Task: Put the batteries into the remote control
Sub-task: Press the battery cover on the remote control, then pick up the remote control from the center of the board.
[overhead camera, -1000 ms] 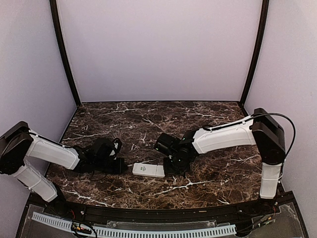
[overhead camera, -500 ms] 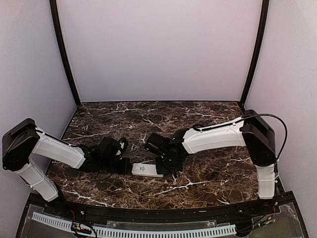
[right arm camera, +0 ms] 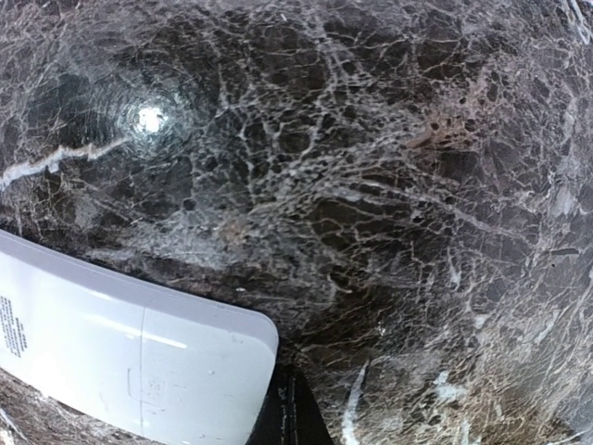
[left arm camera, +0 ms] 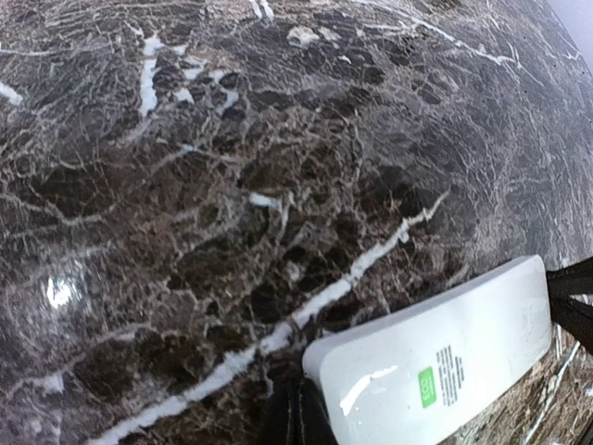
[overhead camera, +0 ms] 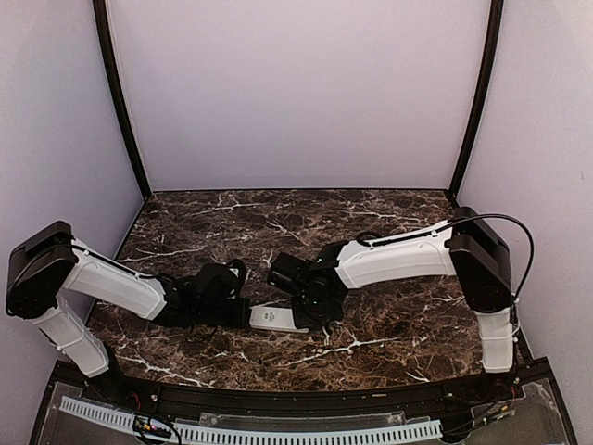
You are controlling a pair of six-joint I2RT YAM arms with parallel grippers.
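Left claw (left arm camera: 293, 419), right claw (right arm camera: 289, 419) closed, bracketing remote control (overhead camera: 274, 318) ends; table (overhead camera: 389, 345) edge near.

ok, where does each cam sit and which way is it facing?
Top external: above and behind the bases, looking down on the table; left arm and right arm show, meeting at the remote control.
Left wrist: low over the table, facing the remote's labelled end; left fingers at bottom edge.
Right wrist: facing the remote's opposite end; right fingers at bottom edge.
Shared: all three see the remote.
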